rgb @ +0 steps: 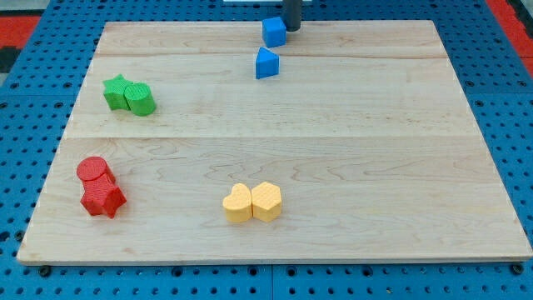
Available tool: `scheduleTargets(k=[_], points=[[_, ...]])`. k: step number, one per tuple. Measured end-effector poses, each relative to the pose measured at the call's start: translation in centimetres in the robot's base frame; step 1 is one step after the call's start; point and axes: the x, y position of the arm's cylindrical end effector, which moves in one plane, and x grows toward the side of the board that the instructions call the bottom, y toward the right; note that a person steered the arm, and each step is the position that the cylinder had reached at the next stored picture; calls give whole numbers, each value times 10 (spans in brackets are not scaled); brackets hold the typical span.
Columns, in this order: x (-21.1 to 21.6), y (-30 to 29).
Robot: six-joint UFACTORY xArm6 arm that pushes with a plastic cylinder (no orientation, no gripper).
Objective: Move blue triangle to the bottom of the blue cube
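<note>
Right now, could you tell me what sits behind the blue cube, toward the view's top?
Behind the blue cube, up and to its right, stands my dark rod, my tip beside the cube's upper right corner. Whether they touch is unclear. The blue triangle sits below the cube.

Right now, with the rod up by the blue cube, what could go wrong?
1. My tip sits just right of the blue cube, apparently almost touching; any leftward drift could shove the cube instead of the blue triangle.
2. The cube lies close to the wooden board's top edge, so a nudge could push it off.
3. The triangle already sits just below the cube; more pushing may knock it out of line.
</note>
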Motion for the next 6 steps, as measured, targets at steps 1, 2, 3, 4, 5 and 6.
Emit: scheduleTargets(k=[1,2,3,4,5,6], points=[[18,37],[100,39],[125,-2],[136,-46],[109,-42],[104,-39]])
